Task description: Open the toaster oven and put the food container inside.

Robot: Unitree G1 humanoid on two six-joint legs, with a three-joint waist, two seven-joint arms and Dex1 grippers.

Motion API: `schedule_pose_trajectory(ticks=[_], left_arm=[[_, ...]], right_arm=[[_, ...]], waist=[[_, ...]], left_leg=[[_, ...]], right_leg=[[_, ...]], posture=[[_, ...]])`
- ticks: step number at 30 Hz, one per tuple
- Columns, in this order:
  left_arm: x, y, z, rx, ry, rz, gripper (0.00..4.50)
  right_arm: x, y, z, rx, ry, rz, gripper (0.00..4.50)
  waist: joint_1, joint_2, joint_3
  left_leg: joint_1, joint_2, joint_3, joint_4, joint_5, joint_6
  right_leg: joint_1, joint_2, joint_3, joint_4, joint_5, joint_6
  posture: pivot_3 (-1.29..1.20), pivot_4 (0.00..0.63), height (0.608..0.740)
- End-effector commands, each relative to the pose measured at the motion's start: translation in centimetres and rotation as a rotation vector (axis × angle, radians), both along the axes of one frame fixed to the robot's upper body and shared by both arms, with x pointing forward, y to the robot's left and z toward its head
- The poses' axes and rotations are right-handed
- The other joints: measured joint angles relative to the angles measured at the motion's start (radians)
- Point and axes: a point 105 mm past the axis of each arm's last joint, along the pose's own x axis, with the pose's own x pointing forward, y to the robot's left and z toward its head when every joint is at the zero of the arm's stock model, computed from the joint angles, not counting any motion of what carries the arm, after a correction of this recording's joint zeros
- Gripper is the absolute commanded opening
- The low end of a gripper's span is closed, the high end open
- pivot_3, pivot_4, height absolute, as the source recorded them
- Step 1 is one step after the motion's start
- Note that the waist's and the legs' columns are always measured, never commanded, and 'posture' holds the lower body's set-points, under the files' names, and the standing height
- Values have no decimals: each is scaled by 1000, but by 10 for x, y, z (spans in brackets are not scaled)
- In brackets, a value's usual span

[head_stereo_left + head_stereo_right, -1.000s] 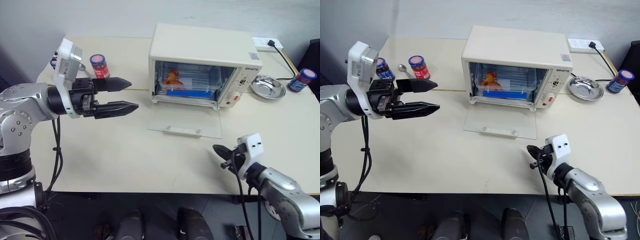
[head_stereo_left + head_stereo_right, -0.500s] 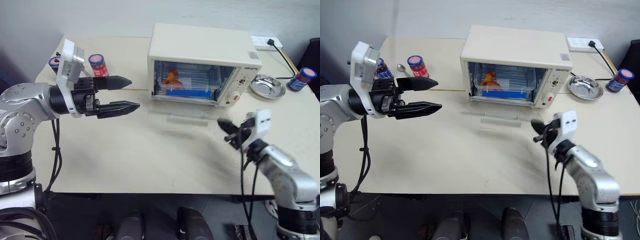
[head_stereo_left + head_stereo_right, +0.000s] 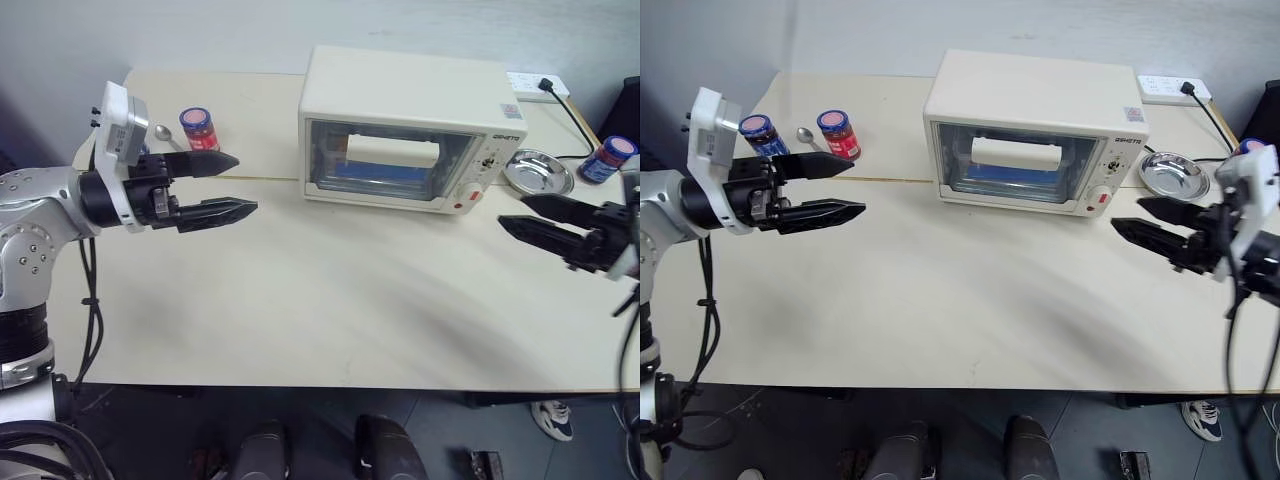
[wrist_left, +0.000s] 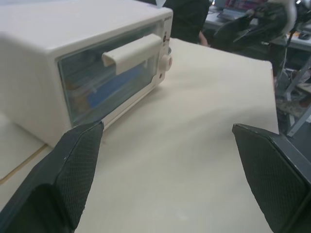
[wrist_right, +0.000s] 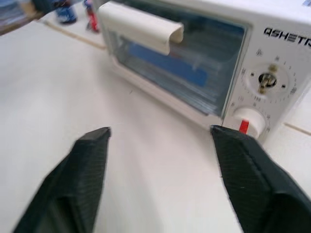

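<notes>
Head views: the cream-white boxy toaster oven (image 3: 405, 130) stands at the back of the pale bench (image 3: 330, 300) with its glass door shut. Behind the glass, a blue band of the clear plastic food container (image 3: 1005, 172) shows on the rack; its food and clips are hard to make out behind the white bar handle (image 3: 392, 151). The left pincer (image 3: 225, 185) hangs well left of the oven, fingers apart and empty. The right pincer (image 3: 1145, 220) hovers just right of the oven's front corner, also apart and empty.

Left wrist view: the oven looks rigid and heavy enough to stay put. The handle, stiff and smooth, is the place to take hold.

Right wrist view: the container (image 5: 167, 62) is a blue smear behind reflections. It is likely light, slippery plastic, best gripped by its side walls.
</notes>
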Motion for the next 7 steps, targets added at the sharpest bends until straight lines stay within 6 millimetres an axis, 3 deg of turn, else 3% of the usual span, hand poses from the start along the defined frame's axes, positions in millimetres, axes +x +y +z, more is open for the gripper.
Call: schedule_pose_trajectory(ticks=[1, 7], left_arm=[[-5, 8, 12, 13, -63, 10, 4500], [-6, 10, 11, 21, -65, 17, 4500]], right_arm=[[-9, -12, 22, -24, -80, 15, 4475], [-10, -15, 21, -71, -104, 14, 4475]], waist=[[0, 0, 0], [-2, 0, 0]], left_leg=[[0, 0, 0, 0, 0, 0], [0, 0, 1, 1, 0, 0]], right_leg=[[0, 0, 0, 0, 0, 0], [0, 0, 0, 1, 0, 0]], posture=[[0, 150, 740], [0, 150, 740]])
